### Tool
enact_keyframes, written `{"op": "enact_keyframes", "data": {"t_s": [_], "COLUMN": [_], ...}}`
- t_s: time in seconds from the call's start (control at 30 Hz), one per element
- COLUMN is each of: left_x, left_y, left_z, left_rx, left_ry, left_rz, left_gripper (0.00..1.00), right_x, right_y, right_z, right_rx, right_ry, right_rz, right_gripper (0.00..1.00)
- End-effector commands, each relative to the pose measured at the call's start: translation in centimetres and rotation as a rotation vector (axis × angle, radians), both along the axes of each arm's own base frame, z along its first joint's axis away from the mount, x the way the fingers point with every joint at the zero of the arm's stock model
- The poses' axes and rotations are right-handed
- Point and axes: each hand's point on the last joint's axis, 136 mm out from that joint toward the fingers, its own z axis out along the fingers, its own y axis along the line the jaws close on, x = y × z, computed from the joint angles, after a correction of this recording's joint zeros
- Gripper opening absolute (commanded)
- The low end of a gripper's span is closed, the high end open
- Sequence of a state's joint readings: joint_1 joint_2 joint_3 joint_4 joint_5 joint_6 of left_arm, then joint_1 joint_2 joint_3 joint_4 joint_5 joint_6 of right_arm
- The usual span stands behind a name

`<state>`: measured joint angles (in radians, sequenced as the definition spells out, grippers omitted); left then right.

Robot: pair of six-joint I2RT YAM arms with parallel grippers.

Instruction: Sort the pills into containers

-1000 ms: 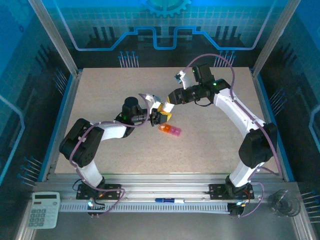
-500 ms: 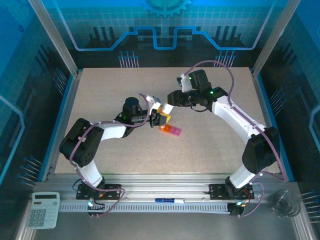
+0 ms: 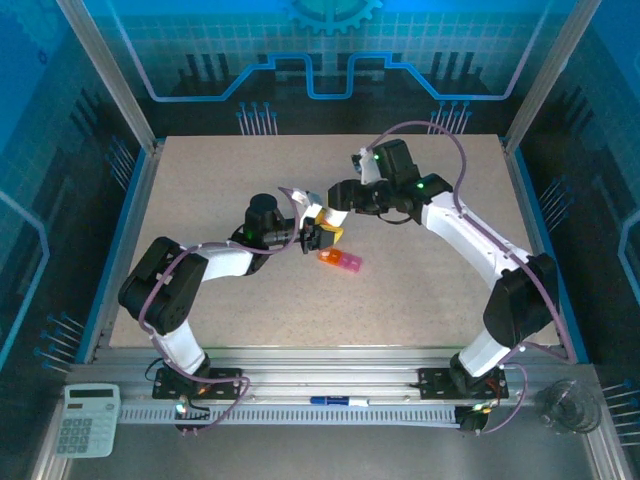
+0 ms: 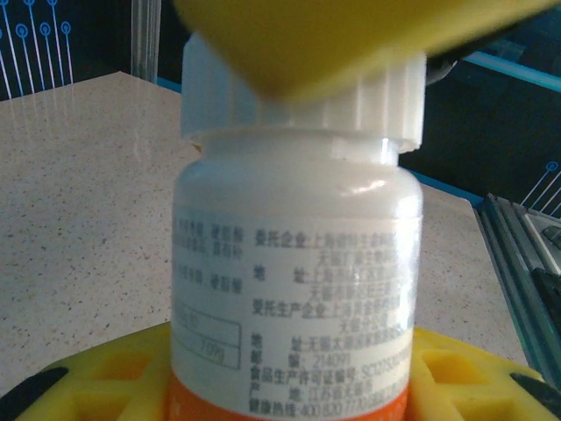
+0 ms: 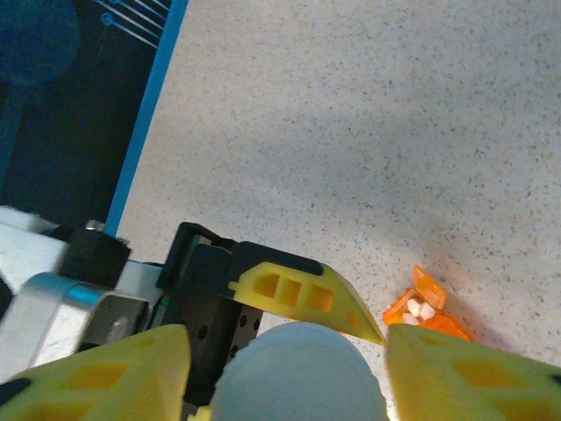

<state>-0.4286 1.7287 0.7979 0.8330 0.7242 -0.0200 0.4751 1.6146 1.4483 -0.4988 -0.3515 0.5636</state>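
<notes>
Pills (image 5: pixel 414 309) inside orange compartment (image 5: pixel 441 325), right-wrist view

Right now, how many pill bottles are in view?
1. The white bottle is held in the left claw, close to the containers; the right claw straddles its cap. A hidden second one seems unlikely.
</notes>
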Motion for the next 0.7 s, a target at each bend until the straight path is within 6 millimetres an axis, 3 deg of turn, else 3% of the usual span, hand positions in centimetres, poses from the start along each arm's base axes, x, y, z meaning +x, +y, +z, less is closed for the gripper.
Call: {"op": "enact_keyframes", "data": {"t_s": [0.0,0.17,0.37,0.67], "left_x": [-0.2,-0.2,-0.2,-0.2], "left_y": [-0.5,-0.5,-0.5,-0.5], "left_z": [3.4,3.3,3.3,3.4], "left_rx": [-0.042,-0.041,-0.041,-0.043], "left_ry": [-0.122,-0.119,-0.119,-0.121], "left_rz": [-0.036,-0.036,-0.038,-0.039], "left_gripper": [0.0,0.0,0.0,0.0], "right_x": [0.8,1.1,0.5,-0.8], "right_y": [-0.8,-2.3,-3.3,-2.8], "right_z": [3.4,5.8,6.3,3.6], "right_rx": [0.041,0.052,0.018,-0.072], "right_ry": [-0.072,-0.16,-0.249,-0.316], "right_rz": [0.006,0.026,0.129,0.334], "right_gripper": [0.69,0.77,0.78,0.8]}}
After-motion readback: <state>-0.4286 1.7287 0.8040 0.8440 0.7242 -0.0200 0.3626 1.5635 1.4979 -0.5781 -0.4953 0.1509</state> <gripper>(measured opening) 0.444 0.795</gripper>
